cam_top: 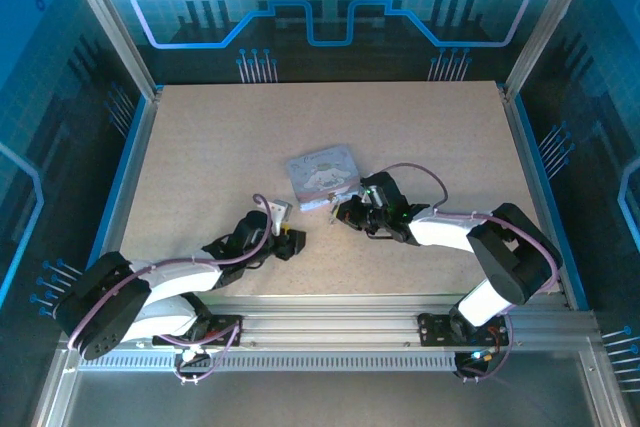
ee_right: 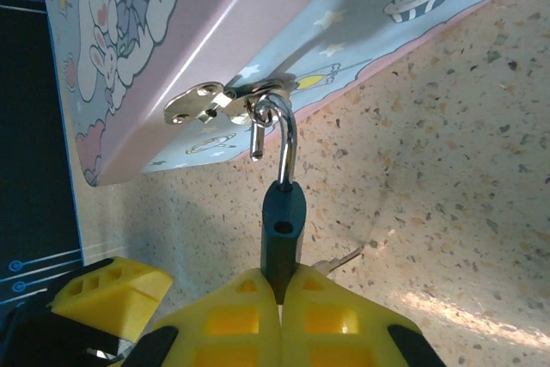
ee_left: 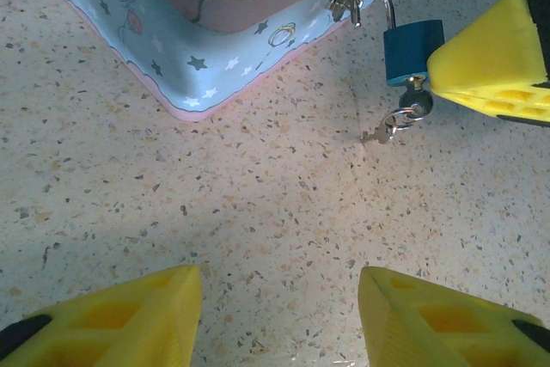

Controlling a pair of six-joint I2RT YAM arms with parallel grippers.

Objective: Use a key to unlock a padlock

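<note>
Right fingers [ee_right: 331, 320] shut at the lower end of the padlock [ee_right: 282, 229]. Padlock is a small dark blue-teal block. Its silver shackle is hooked through the hasp [ee_right: 202, 102] on the tin [ee_right: 215, 32] just ahead of those fingers, and the shackle's short end sits out of the body. Key [ee_left: 414, 102] silver, stuck in the padlock's underside beside the right fingertip, with ring [ee_left: 397, 118] and spare key [ee_left: 378, 133] below it. Left fingers [ee_left: 129, 311] apart over the counter [ee_left: 258, 195], nothing between; padlock ahead, to their right.
</note>
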